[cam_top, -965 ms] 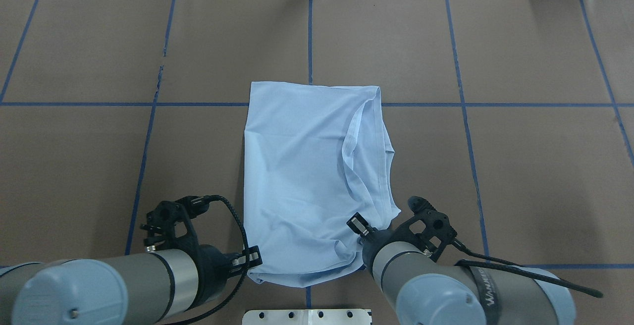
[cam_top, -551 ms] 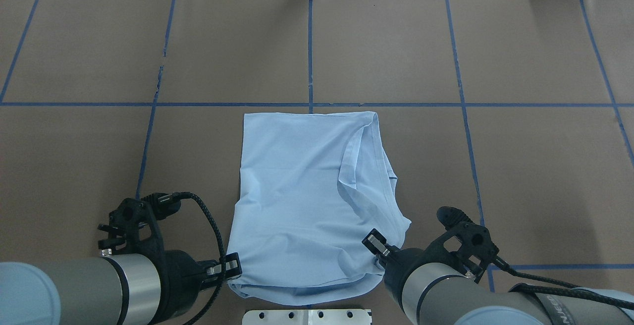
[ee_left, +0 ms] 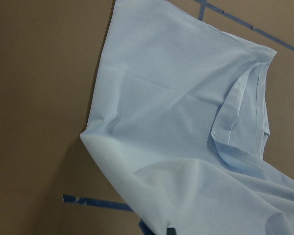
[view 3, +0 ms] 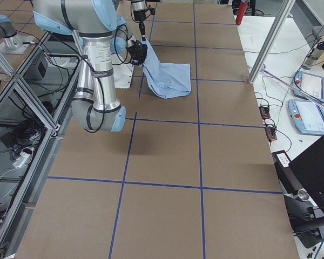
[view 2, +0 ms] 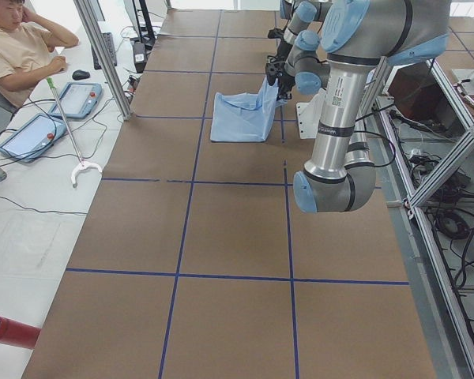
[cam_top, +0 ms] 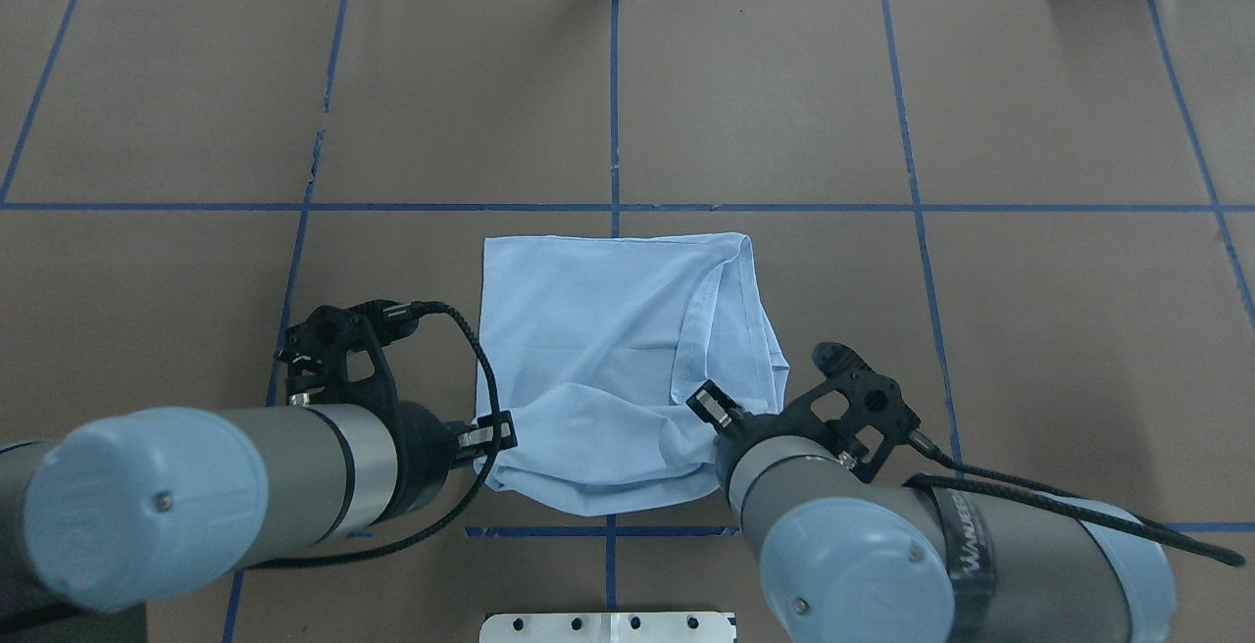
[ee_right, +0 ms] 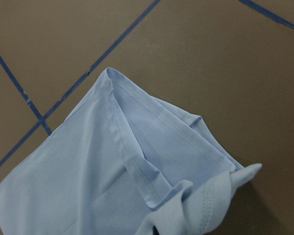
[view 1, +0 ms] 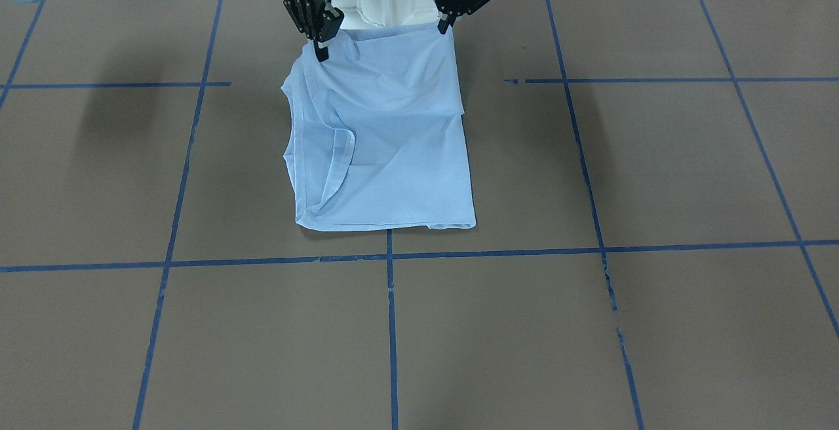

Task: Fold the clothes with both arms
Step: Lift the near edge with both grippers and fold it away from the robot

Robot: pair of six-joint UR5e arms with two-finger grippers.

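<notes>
The light blue T-shirt (cam_top: 598, 329) lies folded into a broad rectangle on the brown table, its far edge flat and its near edge lifted off the surface. My left gripper (cam_top: 493, 432) is shut on the near left corner. My right gripper (cam_top: 708, 406) is shut on the near right corner, by a hemmed sleeve fold. In the front-facing view the shirt (view 1: 387, 148) hangs from my left gripper (view 1: 446, 23) and my right gripper (view 1: 321, 50). The wrist views show cloth (ee_left: 176, 112) and hem (ee_right: 122, 142) close up. The chest print and collar are hidden.
The white pedestal base (cam_top: 608, 626) sits at the near table edge, just behind the lifted hem. Blue tape lines (cam_top: 614, 84) grid the brown table. A seated operator (view 2: 20, 47) and tablets (view 2: 31, 134) are beyond the table's far side.
Both grippers first dragged the shirt toward the robot, then rose and moved forward with the near edge. The shirt's far edge has slid nearer, and the near part now hangs lifted.
</notes>
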